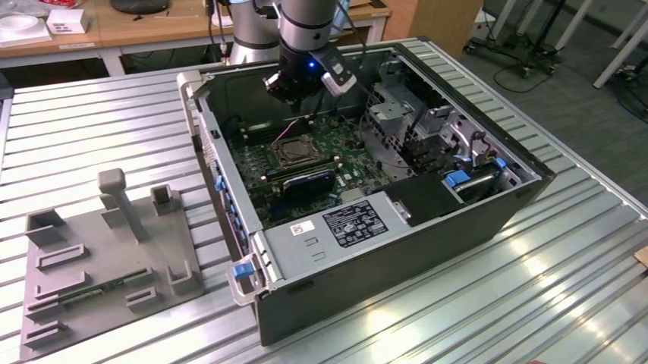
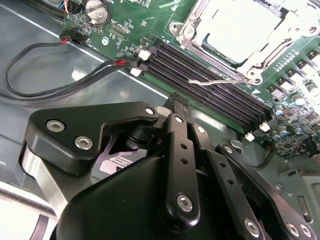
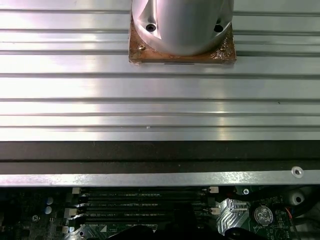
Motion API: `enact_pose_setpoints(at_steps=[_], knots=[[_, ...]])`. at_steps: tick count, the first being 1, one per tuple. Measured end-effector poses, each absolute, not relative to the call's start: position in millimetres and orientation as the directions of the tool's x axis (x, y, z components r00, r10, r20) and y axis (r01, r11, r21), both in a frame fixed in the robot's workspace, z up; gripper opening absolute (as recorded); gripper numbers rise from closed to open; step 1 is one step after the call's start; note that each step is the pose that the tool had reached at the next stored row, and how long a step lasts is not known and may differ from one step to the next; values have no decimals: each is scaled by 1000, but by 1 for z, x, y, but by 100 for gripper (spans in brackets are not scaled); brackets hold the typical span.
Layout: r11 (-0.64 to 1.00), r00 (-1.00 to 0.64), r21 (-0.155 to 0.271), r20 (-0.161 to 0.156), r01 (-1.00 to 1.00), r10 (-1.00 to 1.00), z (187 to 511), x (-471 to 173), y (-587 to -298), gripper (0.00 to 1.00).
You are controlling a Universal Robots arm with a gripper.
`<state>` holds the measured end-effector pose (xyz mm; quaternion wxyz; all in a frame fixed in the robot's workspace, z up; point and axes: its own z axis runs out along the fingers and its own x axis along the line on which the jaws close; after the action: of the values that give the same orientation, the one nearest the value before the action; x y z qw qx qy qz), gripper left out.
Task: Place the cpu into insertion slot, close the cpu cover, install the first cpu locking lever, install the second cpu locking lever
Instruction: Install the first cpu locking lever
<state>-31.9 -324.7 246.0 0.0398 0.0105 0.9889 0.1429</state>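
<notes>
We see the pale square cpu lying flat, face up, framed by the silvery cpu cover. The gripper hangs near it, jaws pressed together.

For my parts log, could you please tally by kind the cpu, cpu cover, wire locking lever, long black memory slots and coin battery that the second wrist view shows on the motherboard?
cpu: 1
cpu cover: 1
wire locking lever: 1
long black memory slots: 4
coin battery: 1
Total: 8
</notes>
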Motion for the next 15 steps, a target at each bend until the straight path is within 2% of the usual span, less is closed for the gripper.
enact_pose_setpoints(at_steps=[15], knots=[[959, -997, 283, -76, 9, 32, 245, -35, -340, 11]])
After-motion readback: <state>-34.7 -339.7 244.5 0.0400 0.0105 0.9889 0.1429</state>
